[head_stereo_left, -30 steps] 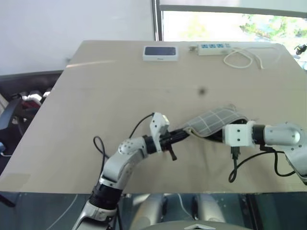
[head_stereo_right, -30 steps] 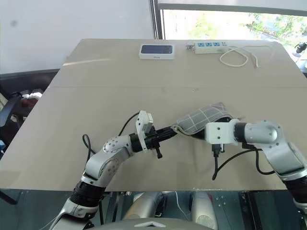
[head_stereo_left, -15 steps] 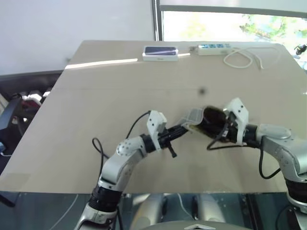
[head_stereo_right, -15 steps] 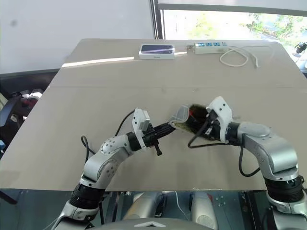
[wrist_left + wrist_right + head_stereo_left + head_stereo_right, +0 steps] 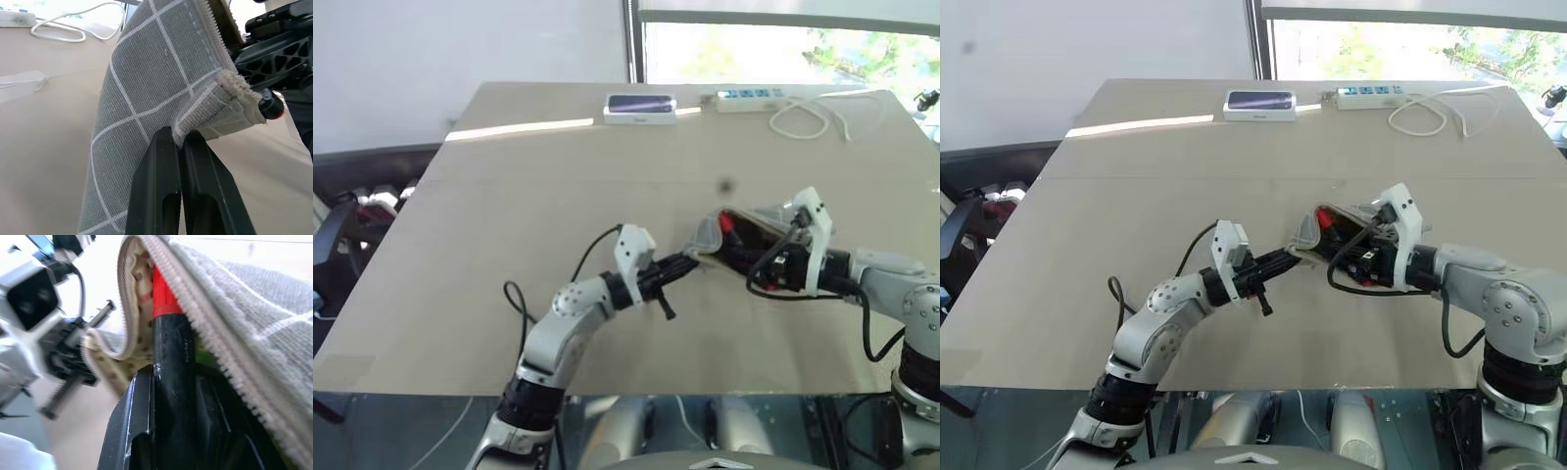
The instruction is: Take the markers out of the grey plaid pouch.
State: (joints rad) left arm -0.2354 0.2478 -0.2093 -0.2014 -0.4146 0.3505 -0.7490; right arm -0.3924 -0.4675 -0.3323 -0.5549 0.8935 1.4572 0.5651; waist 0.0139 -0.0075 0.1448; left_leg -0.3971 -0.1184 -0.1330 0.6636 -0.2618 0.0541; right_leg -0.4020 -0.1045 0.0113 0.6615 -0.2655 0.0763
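Here 1 grey plaid pouch (image 5: 709, 235) shows 1 red-tipped marker (image 5: 168, 328) inside.

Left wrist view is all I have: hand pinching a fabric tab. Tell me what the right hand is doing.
Observer: The right hand is inside the grey plaid pouch, shut on a red-ended marker.
Operator: Report whether the pouch lies flat.
Observer: No, it is lifted off the table between both hands, mouth gaping.
Operator: Name what sits at the far edge.
Observer: A white box beside a power strip.
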